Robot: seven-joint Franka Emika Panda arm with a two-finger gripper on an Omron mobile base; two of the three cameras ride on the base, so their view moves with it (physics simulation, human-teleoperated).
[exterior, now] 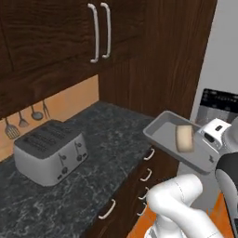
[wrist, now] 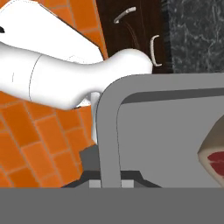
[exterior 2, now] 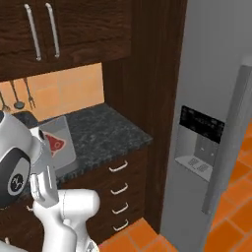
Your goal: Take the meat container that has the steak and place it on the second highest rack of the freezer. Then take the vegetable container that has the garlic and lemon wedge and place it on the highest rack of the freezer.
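Silver toaster (exterior: 50, 156) parked on the dark speckled counter (exterior: 109, 139) at the left, with utensils (exterior: 24, 120) hanging on the orange backsplash behind it and dark wood cabinets (exterior: 56, 32) overhead. Moving right in the left base view: grey tray (exterior: 179, 146) up in the air past the counter's edge, tilted, above the drawer fronts (exterior: 148, 174), carrying the steak (exterior: 184, 138), which looks mostly pale and creamy from this side. Gripper (wrist: 111, 183) clamped tight on the tray's rim, seen close in the hand view, with the steak's red face and cream edge peeking in at the right and orange floor tiles (wrist: 35, 148) below. In the right base view, same tray (exterior 2: 58, 143) up close to the arm at the left, steak showing red, counter behind it. Farther right, tall dark wood panel, then the grey freezer (exterior 2: 216, 98) with its dark dispenser panel (exterior 2: 199, 145) and long vertical handle (exterior 2: 231, 142), door open.
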